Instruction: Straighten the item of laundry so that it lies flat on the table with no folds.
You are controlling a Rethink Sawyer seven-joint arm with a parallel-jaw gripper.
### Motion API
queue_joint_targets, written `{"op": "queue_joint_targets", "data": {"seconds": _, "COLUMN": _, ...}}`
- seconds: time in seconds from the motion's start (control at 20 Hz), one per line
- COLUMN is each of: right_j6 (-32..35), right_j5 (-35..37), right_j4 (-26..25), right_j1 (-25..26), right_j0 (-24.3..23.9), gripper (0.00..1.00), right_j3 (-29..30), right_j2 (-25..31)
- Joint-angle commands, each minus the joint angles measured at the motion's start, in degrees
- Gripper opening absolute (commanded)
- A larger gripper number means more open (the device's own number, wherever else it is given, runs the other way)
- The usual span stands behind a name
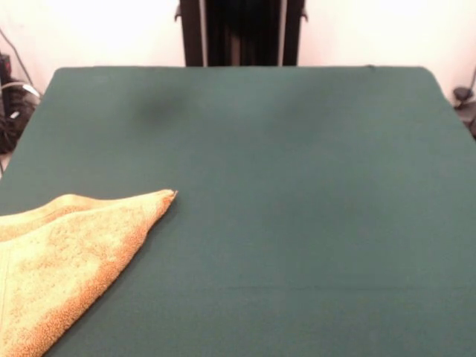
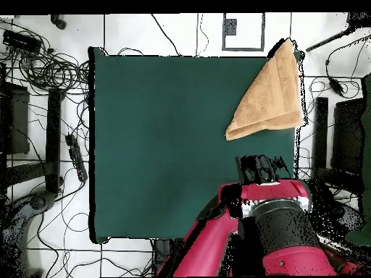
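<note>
The item of laundry (image 1: pixel 56 256) is an orange-yellow towel folded over on itself into a triangle. It lies at the near left of the table (image 1: pixel 297 186), with one pointed corner reaching toward the middle. From above, the towel (image 2: pixel 272 98) sits at the upper right corner of the table (image 2: pixel 167 145), and its tip reaches past the table's edge. The gripper (image 2: pixel 261 168) shows only in the overhead view, dark, at the end of the red arm (image 2: pixel 246 232), just below the towel's folded edge and apart from it. The front view shows no gripper.
Tangled cables (image 2: pixel 51 69) and black equipment (image 2: pixel 18 119) lie on the floor left of the table in the overhead view. More dark gear (image 2: pixel 344 137) stands at the right side. The black pedestal (image 1: pixel 242 33) rises behind the table's far edge.
</note>
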Motion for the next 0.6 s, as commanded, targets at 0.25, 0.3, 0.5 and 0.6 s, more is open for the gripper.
{"op": "queue_joint_targets", "data": {"seconds": 0.25, "right_j6": 13.06, "right_j5": 5.24, "right_j4": 1.81, "right_j1": -0.22, "right_j0": 3.10, "gripper": 0.00, "right_j3": 2.83, "right_j2": 4.82}}
{"op": "queue_joint_targets", "data": {"seconds": 0.3, "right_j6": 13.10, "right_j5": 5.32, "right_j4": 1.83, "right_j1": -0.27, "right_j0": 3.16, "gripper": 0.00, "right_j3": 2.89, "right_j2": 4.86}}
{"op": "queue_joint_targets", "data": {"seconds": 0.5, "right_j6": 12.53, "right_j5": 4.93, "right_j4": 1.75, "right_j1": 0.45, "right_j0": 3.27, "gripper": 0.00, "right_j3": 2.33, "right_j2": 5.06}}
{"op": "queue_joint_targets", "data": {"seconds": 0.6, "right_j6": 11.65, "right_j5": 4.25, "right_j4": 1.54, "right_j1": 0.16, "right_j0": 3.04, "gripper": 0.00, "right_j3": 2.54, "right_j2": 4.62}}
